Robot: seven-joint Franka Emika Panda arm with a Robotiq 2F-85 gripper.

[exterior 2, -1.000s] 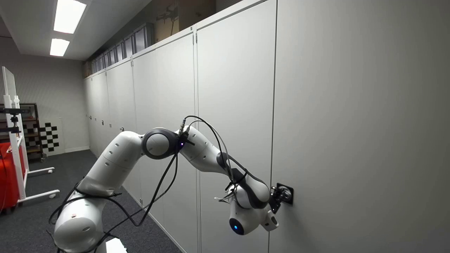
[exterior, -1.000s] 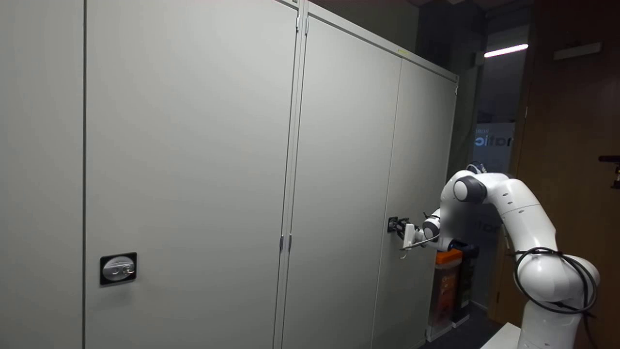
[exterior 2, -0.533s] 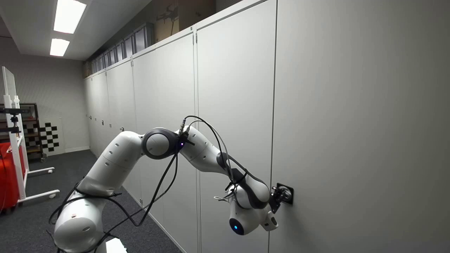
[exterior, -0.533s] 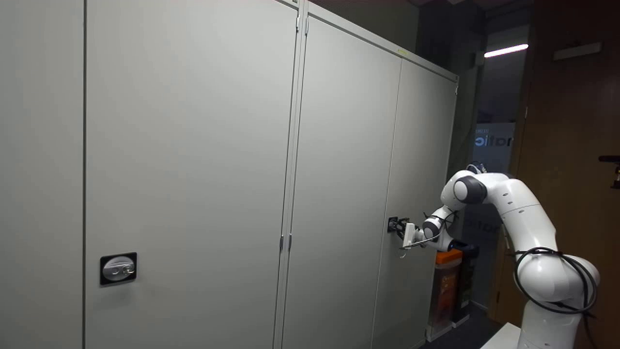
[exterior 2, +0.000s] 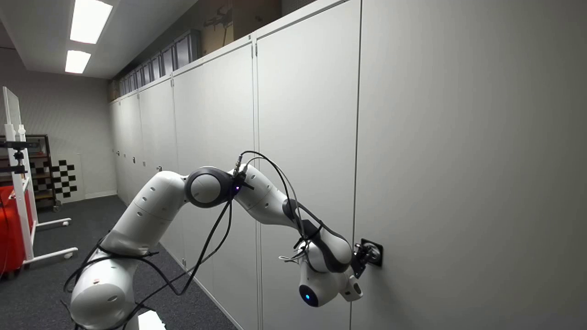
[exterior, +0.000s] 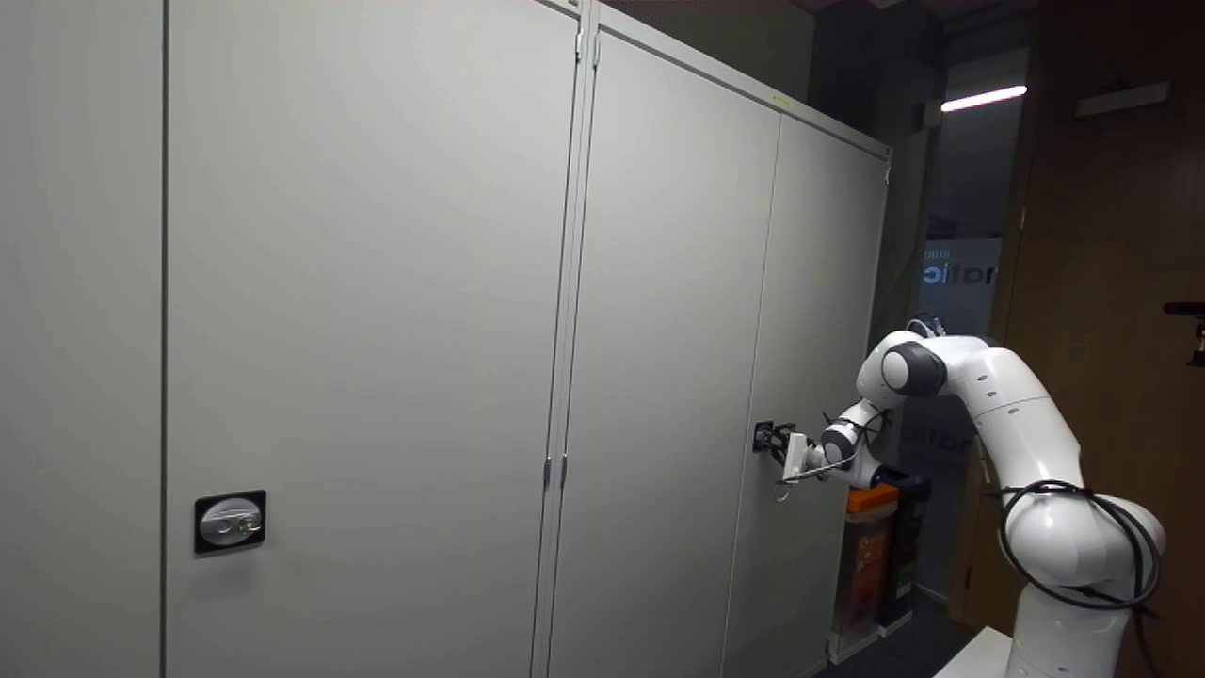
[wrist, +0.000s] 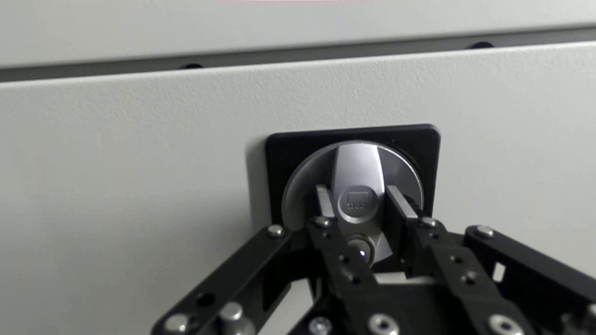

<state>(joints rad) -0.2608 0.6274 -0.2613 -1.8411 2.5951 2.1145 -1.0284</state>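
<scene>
Silver handle (wrist: 357, 164) sits in the gripper (wrist: 363, 200), whose fingers (wrist: 401, 203) flank it on both sides. Behind it lies a square black plate (wrist: 287, 149), fixed near the left edge of a pale cabinet door (exterior 2: 458, 137). Farther left in an exterior view, grey boxes (exterior 2: 182, 51) stand on top of the far cabinets (exterior 2: 156, 114).

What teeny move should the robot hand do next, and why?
Maybe a gentle twist: the gripper has its fingers on either side of the silver handle, and the cabinet door looks shut in both exterior views. I can't tell whether it's squeezing yet.
</scene>
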